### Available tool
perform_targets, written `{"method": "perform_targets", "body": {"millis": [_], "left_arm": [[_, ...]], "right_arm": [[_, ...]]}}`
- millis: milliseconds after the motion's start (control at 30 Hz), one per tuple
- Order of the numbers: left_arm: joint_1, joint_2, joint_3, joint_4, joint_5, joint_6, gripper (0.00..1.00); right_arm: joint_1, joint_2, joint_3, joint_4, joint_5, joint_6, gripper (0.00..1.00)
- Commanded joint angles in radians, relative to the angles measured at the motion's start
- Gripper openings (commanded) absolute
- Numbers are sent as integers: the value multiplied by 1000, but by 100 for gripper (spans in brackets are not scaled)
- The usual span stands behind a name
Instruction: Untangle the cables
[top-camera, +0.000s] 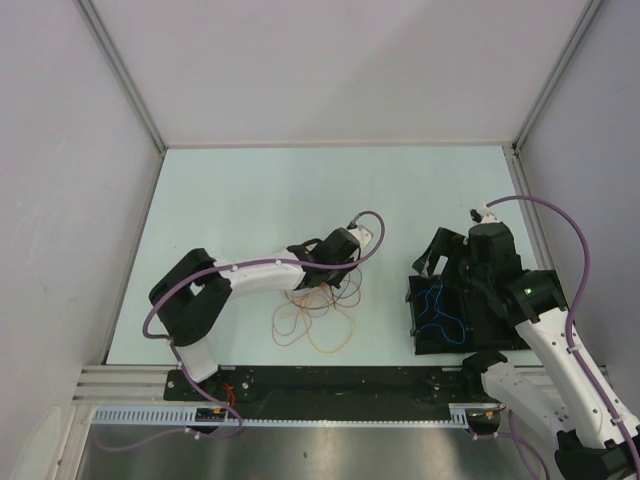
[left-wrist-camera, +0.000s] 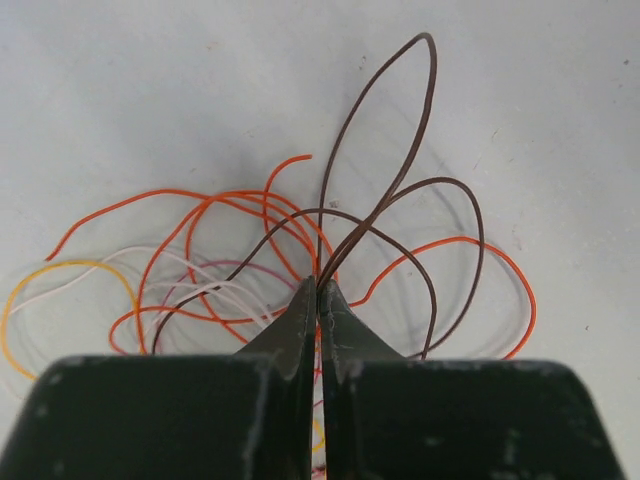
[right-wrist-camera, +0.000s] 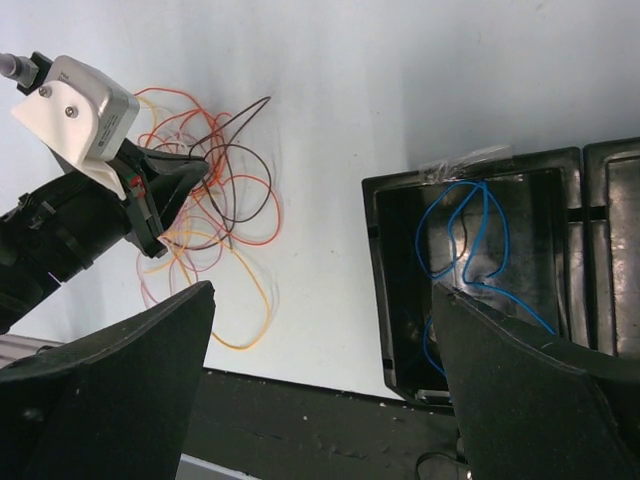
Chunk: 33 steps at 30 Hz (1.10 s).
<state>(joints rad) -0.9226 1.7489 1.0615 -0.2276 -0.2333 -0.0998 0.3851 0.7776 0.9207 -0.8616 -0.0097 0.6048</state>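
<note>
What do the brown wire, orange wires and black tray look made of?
Brown wire: likely plastic-insulated, smooth with a slight sheen; thin, holds springy loops.
Orange wires: same look, even bright colour; core not visible.
Black tray: probably moulded plastic, semi-gloss; pale reflections inside, rounded corners.

Two arms (top-camera: 255, 272) (top-camera: 550, 330), two tools (left-wrist-camera: 318, 290) (right-wrist-camera: 322, 295), one blue cable (top-camera: 437, 303), one brown cable (left-wrist-camera: 430, 100)

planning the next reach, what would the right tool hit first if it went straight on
Probably bare table between the cables and the tray; the open right tool frames that gap, though depth is unclear.
</note>
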Motion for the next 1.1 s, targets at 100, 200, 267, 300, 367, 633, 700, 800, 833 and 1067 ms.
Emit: {"method": "perform_targets", "body": {"millis": [100, 200, 267, 300, 367, 633, 700, 800, 833, 1067], "left_arm": [[-5, -270, 241, -188, -84, -31, 0], [-5, -331, 412, -318, -78, -14, 0], [-5, -338, 550, -398, -74, 12, 0], [-5, -336, 586, -473, -61, 20, 0], [-5, -347, 644, -531, -34, 34, 0], [-5, -528, 471, -527, 112, 86, 0], [-4, -543, 457, -530, 126, 97, 0], [-4, -546, 442, -543, 158, 126, 0], [-5, -548, 436, -543, 161, 126, 0], [-4, -598, 388, -501, 275, 146, 0]], "right_arm": [[-22, -8, 76, 131, -174, -36, 94], [-20, 8, 122, 248, -294, -33, 95], [-22, 17, 144, 352, -387, -31, 97], [-22, 18, 156, 393, -426, -33, 98], [-22, 26, 162, 516, -536, -25, 100], [-22, 9, 168, 673, -676, -42, 100], [-20, -4, 176, 677, -703, -65, 100], [-18, -17, 184, 688, -740, -76, 100], [-12, -14, 184, 693, -753, -74, 100], [60, 64, 184, 699, -750, -118, 100]]}}
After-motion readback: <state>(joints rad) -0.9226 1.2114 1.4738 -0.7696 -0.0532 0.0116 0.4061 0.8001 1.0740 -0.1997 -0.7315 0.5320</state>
